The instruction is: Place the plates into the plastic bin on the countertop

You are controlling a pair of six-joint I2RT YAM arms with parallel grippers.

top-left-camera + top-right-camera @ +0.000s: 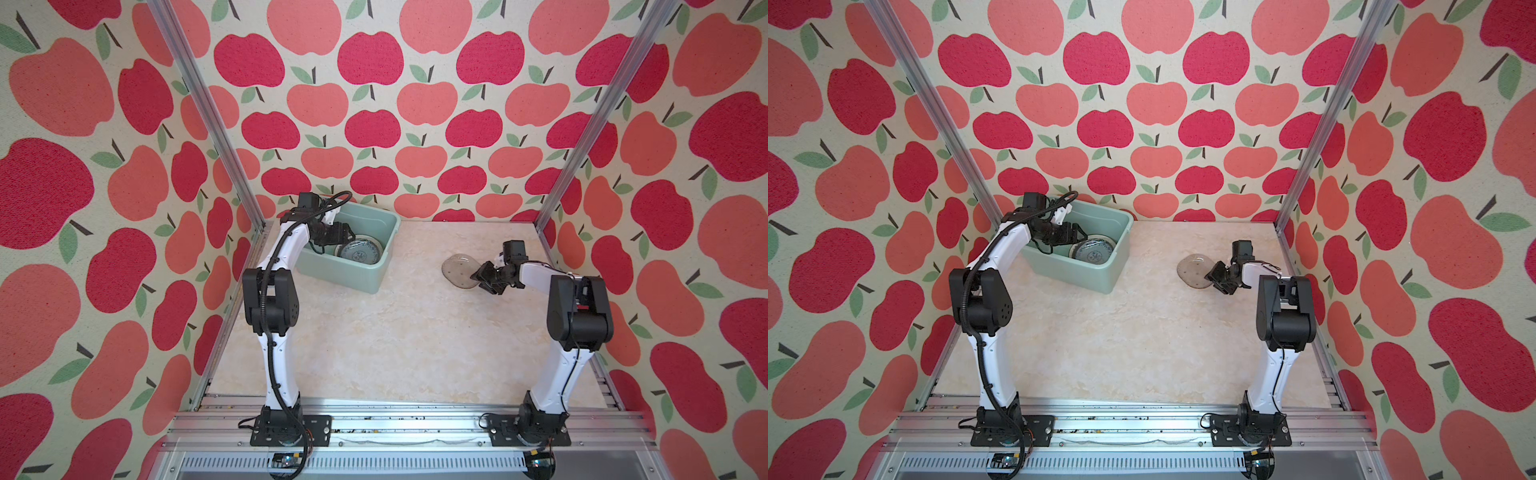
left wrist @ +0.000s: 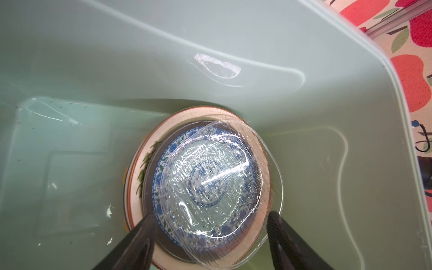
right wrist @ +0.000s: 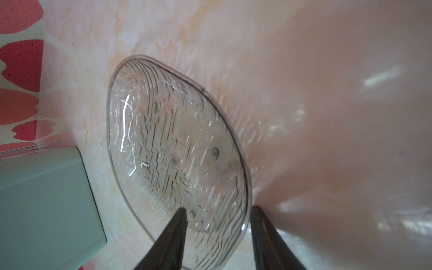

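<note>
Left gripper (image 2: 210, 215) inside the plastic bin (image 1: 340, 277) at the far-left corner of the countertop (image 1: 395, 332): jaws wide apart, holding nothing, straddling the edge of a stack in which a ribbed glass plate (image 2: 217, 177) lies on a blue-patterned plate (image 2: 156, 184), a dark plate (image 2: 147, 177) and a brown-rimmed cream plate (image 2: 152, 138) with green leaves. A torn clear sticker remnant (image 2: 217, 66) on the bin's inner wall is too faint to read. Right gripper (image 3: 218, 214), well apart from the bin: jaws partly apart around the rim of a second glass plate (image 3: 173, 149) on the bare countertop, one finger over the plate, one outside, neither visibly clamping it.
</note>
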